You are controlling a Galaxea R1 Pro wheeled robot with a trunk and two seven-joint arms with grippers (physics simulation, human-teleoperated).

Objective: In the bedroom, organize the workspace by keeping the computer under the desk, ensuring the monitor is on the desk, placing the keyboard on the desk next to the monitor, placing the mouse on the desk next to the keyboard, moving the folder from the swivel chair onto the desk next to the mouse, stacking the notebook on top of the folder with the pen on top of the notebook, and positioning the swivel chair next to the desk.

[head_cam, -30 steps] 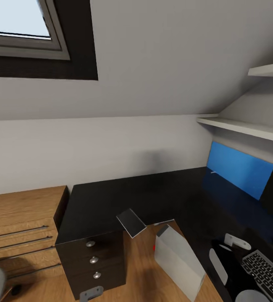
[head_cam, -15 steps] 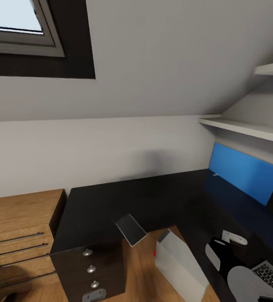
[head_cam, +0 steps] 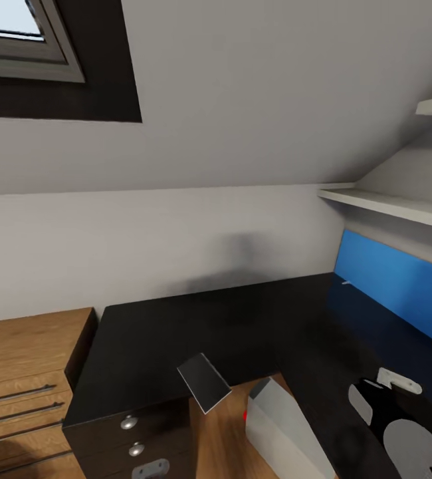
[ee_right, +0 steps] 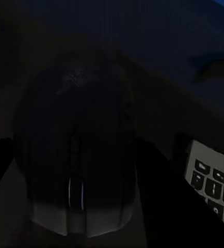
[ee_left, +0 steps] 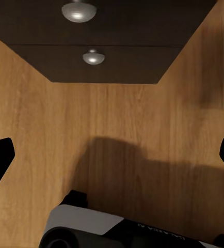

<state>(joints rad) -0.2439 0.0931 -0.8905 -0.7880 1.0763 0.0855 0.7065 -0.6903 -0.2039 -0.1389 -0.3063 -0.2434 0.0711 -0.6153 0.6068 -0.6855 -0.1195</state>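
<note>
mouse: the right jaws (ee_right: 73, 155) look clamped on the mouse (ee_right: 76, 155), dark fingers on both flanks, though it's murky in there so that's my read

keyboard: corner of the keyboard (ee_right: 218, 188) sits just off to one side of the right jaws, on the black table (head_cam: 196, 326)

left jaws: left jaws (ee_left: 112, 157) spread wide with nothing between, floor (ee_left: 117, 129) and drawer knobs (ee_left: 93, 57) ahead of them

risk: a slack pinch on that rounded shell could let it squirt out, and a low swing might clip the keyboard

other stuff: grey computer (head_cam: 282, 432) is on the floor beside the drawers

vs a second ago: whole view has swung left and up, so that's the head moving; keyboard and monitor slid out of its right edge, window still in view
</note>
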